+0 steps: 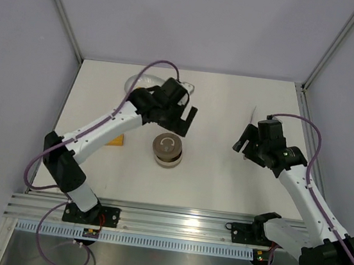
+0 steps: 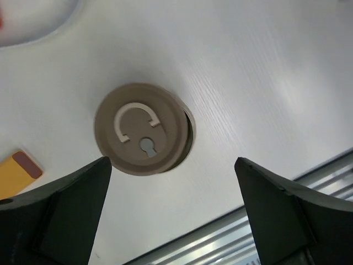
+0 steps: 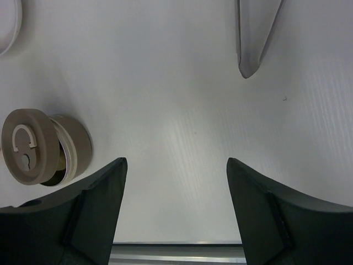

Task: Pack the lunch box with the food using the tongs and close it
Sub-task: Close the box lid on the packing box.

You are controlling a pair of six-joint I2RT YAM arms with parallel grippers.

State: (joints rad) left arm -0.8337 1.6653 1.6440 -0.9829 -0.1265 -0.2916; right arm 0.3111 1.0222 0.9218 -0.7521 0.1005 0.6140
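The lunch box (image 1: pixel 167 152) stands mid-table with its grey-brown lid (image 2: pixel 140 128) on top, ring handle lying flat. The lid sits slightly off-centre, so a dark crescent of the tin (image 2: pixel 190 135) shows beside it. In the right wrist view the lunch box (image 3: pixel 74 144) is at the left. The tongs (image 3: pixel 255 33) lie on the table ahead of my right gripper (image 3: pixel 175 161), which is open and empty. My left gripper (image 2: pixel 172 163) hangs open and empty above the table, just beside the lid. A yellow piece with a reddish-brown patch (image 2: pixel 16 174) lies left of the tin.
A white plate (image 1: pixel 133 82) sits at the back left, mostly hidden by my left arm (image 1: pixel 110 124); its rim (image 2: pixel 33 33) shows in the left wrist view. The aluminium rail (image 1: pixel 166 218) runs along the near table edge. Grey walls enclose the table.
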